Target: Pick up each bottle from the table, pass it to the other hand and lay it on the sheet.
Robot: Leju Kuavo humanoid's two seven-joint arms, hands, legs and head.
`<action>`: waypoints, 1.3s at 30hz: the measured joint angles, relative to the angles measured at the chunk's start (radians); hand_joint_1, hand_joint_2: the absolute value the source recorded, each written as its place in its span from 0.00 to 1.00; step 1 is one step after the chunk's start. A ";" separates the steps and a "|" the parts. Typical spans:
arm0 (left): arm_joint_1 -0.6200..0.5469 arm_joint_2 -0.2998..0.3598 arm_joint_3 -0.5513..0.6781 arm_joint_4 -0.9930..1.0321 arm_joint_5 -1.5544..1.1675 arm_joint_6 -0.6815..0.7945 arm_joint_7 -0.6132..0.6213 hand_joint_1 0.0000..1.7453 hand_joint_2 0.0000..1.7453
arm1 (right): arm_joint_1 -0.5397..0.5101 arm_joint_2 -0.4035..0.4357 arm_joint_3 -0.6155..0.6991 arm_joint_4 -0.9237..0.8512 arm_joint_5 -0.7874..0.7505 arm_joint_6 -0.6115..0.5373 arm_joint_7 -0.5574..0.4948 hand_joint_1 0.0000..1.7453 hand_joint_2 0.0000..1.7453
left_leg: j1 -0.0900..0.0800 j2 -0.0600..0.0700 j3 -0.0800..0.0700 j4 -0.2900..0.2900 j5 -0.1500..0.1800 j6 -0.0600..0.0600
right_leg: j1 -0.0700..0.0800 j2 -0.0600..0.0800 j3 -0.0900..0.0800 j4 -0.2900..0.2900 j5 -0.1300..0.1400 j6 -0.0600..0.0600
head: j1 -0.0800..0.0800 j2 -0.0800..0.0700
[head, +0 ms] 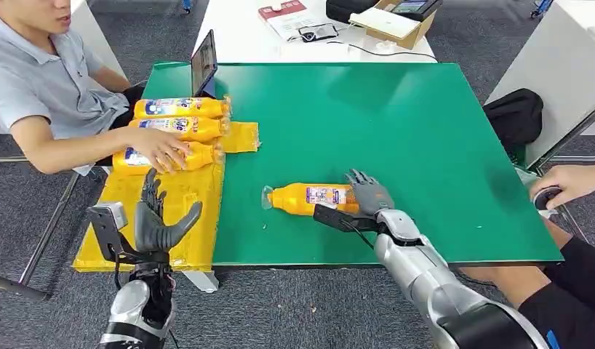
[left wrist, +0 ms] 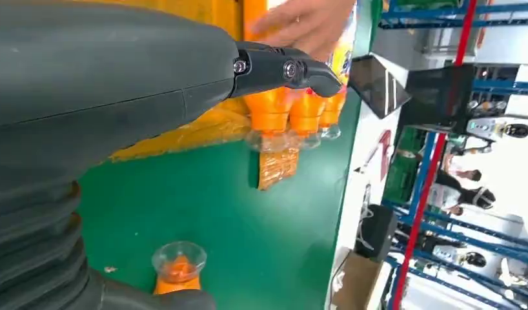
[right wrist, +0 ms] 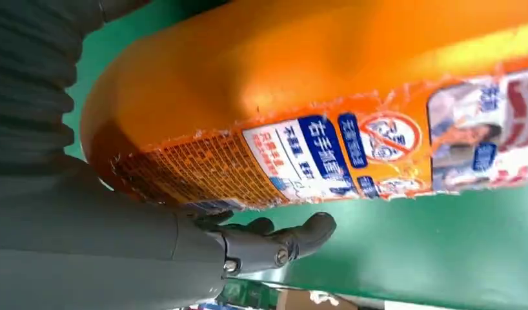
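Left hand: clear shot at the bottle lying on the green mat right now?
Probably not directly: the left hand hovers over the yellow sheet, apart from the bottle, and the right hand already covers its base end.

bench [head: 425, 145]: green top
sheet [head: 174, 218]: yellow, glossy
bottle by right hand [head: 309, 198]: orange body, clear cap, label w/ white + blue patches, red circle mark
3 bottles on sheet [head: 180, 128]: orange-yellow, labels blue/white
right hand [head: 367, 195]: dark grey fingers; arm silver
left hand [head: 158, 218]: dark grey, black parts at wrist
person's shirt [head: 33, 80]: light grey
bag beside bench [head: 514, 116]: black
floor [head: 294, 305]: grey carpet
far table [head: 244, 33]: white
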 measured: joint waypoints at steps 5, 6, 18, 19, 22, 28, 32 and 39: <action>0.008 0.002 0.001 0.000 0.000 -0.004 0.000 0.00 1.00 | -0.009 0.000 0.005 0.012 -0.032 0.041 -0.043 0.76 1.00 | 0.000 0.000 0.000 0.000 0.000 0.000 | 0.000 0.000 0.000 0.000 0.000 0.000 | 0.000 0.000; 0.007 0.002 0.002 0.000 0.000 -0.005 0.000 0.00 1.00 | -0.009 0.000 0.005 0.013 -0.043 0.045 -0.063 0.76 1.00 | 0.000 0.000 0.000 0.000 0.000 0.000 | 0.000 0.000 0.000 0.000 0.000 0.000 | 0.000 0.000; 0.007 0.004 0.002 0.008 -0.002 -0.007 0.000 0.00 1.00 | -0.009 0.000 0.005 0.019 -0.071 0.050 -0.107 0.74 1.00 | 0.000 0.000 0.001 0.000 0.000 0.000 | 0.000 0.000 0.000 0.000 0.000 0.000 | 0.000 0.000; 0.007 0.004 0.002 0.009 -0.002 -0.007 0.000 0.00 1.00 | -0.009 0.000 0.005 0.019 -0.071 0.050 -0.107 0.90 1.00 | 0.000 0.000 0.001 0.000 0.000 0.000 | 0.000 0.000 0.000 0.000 0.000 0.000 | 0.000 0.000; 0.006 0.005 0.002 0.014 -0.003 -0.007 0.000 0.00 1.00 | -0.010 0.000 0.005 0.022 -0.074 0.050 -0.109 1.00 1.00 | 0.000 0.000 0.001 0.000 0.000 0.000 | 0.000 0.000 0.000 0.000 0.000 0.000 | 0.000 0.000; 0.010 0.007 0.003 0.014 -0.010 -0.007 -0.002 0.00 1.00 | 0.009 -0.001 0.003 0.018 -0.146 0.034 -0.176 0.99 1.00 | 0.000 0.000 0.001 0.000 0.000 0.000 | 0.000 0.000 0.000 0.000 0.000 0.000 | 0.000 0.000; 0.024 0.009 0.004 0.013 0.016 -0.040 -0.002 0.00 1.00 | 0.051 -0.002 -0.031 -0.023 -0.278 0.053 -0.236 1.00 1.00 | 0.000 0.000 0.002 0.000 0.000 0.000 | 0.000 0.000 0.001 0.000 0.000 0.000 | 0.000 0.000; 0.040 0.014 0.003 0.013 0.035 -0.095 -0.011 0.00 1.00 | 0.143 0.031 -0.150 -0.118 -0.588 0.197 -0.331 1.00 1.00 | 0.000 0.001 0.003 0.000 -0.001 0.000 | 0.001 0.001 0.002 0.000 0.000 0.000 | 0.000 0.000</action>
